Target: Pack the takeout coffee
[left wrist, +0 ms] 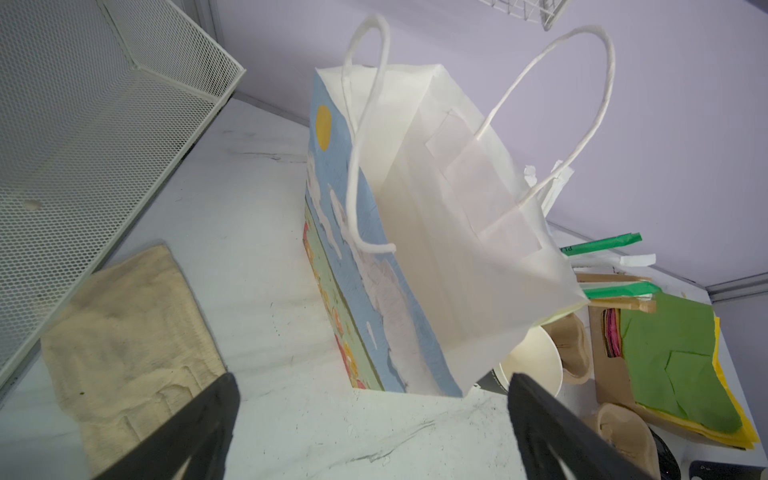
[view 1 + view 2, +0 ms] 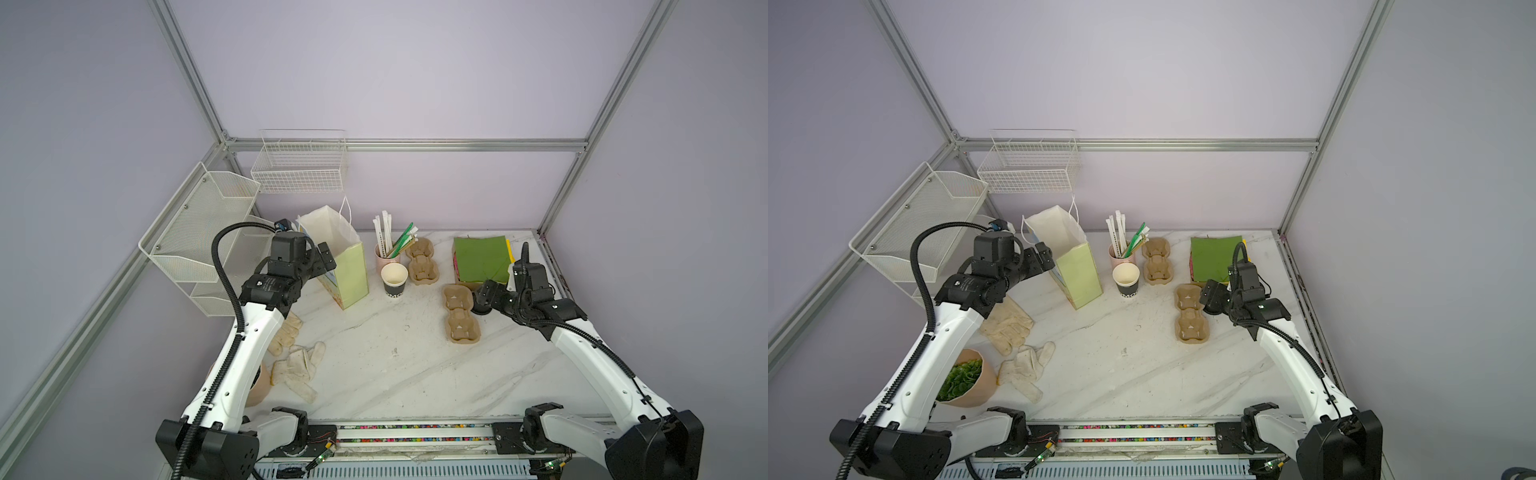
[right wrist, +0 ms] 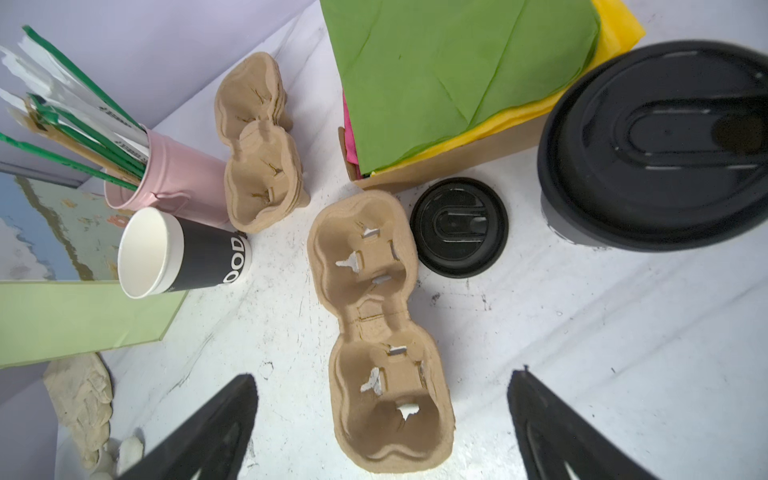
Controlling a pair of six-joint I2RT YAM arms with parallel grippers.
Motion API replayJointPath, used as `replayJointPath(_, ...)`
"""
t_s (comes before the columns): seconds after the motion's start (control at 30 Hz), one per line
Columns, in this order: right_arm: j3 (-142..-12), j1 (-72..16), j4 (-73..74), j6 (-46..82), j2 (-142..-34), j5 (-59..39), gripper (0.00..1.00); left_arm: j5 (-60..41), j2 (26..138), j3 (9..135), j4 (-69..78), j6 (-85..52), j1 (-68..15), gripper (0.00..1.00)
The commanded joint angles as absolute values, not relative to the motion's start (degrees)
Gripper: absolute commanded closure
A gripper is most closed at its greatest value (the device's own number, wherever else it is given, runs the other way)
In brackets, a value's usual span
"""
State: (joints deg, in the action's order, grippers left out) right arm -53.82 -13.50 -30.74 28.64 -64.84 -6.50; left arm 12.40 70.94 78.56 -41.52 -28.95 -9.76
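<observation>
The takeout coffee is standing upright on the right side of the table, just on the near side of the box of green napkins. It's right of the brown pulp carrier, with a spare lid lying between them. In both top views it's mostly hidden under the right arm.

The right gripper hangs over the carrier with its fingers spread wide and nothing in them. The left gripper is over by the paper bag, fingers also apart and empty.

My guess on handling: the paper wall is light and will squash if pinched hard. The plastic lid looks slick and could pop off. I'd take it around the body below the lid rim, never by the lid.

Room-wise, the napkin box crowds its far side and the carrier and spare lid crowd its left. The middle of the table is open for a carry toward the bag, passing the lidless cup and the pink straw cup. The bag mouth is open but floppy.
</observation>
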Motion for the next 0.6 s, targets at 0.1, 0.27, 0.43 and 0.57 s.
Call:
replayJointPath(0.1, -55.1, -13.8, -33.6, 27.1, -63.8, -7.8, 0.03, 14.5, 78.1, 92.5, -44.9, -28.7, -9.2, 0.00)
replayJointPath(0.27, -56.7, -13.9, -36.0, 26.3, -62.0, -6.9, 0.03, 15.5, 83.4, 94.5, -46.3, -28.4, -8.9, 0.09)
replayJointPath(0.43, -59.2, -14.0, -38.3, 25.4, -60.6, -6.4, 0.03, 15.2, 86.8, 96.2, -47.0, -28.7, -8.9, 0.19)
replayJointPath(0.57, -60.2, -14.1, -39.4, 24.8, -60.2, -6.3, 0.03, 14.9, 88.5, 97.3, -47.4, -28.7, -8.9, 0.31)
